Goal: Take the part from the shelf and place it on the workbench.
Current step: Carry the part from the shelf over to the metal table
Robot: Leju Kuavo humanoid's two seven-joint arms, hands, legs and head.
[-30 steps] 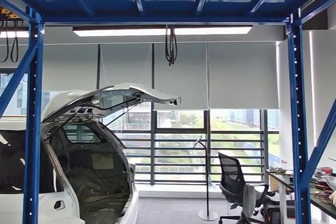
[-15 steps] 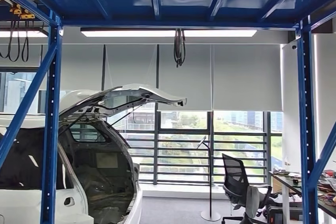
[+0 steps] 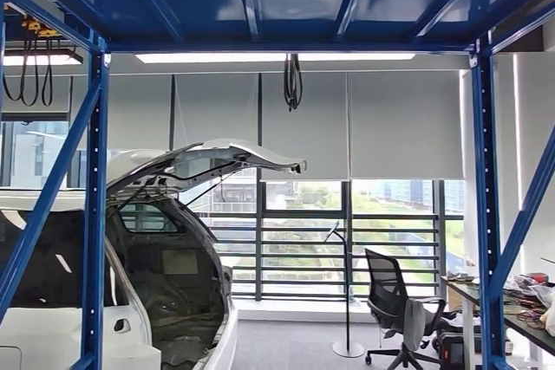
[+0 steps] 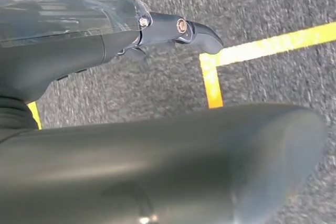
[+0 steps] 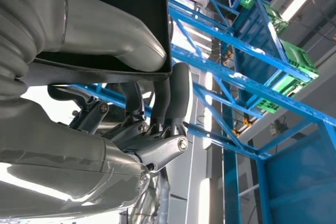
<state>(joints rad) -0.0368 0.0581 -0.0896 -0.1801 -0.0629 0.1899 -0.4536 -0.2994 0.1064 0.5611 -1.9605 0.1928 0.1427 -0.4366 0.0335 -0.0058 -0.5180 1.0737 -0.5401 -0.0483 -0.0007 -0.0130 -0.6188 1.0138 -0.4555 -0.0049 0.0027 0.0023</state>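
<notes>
while the right hand (image 5: 130, 103) clamps a dark flat part (image 5: 115, 19) between thumb and fingers, the left hand (image 4: 118, 40) hangs empty, fingers straight, over carpet. carrying step, i judge; beyond stands the blue shelf (image 3: 487, 197), and next the workbench must be found.

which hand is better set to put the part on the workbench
Right. The right hand already grips a flat black part, thumb on one face and fingers on the other, beside blue shelving. The left hand hangs over grey floor, holding nothing.
</notes>
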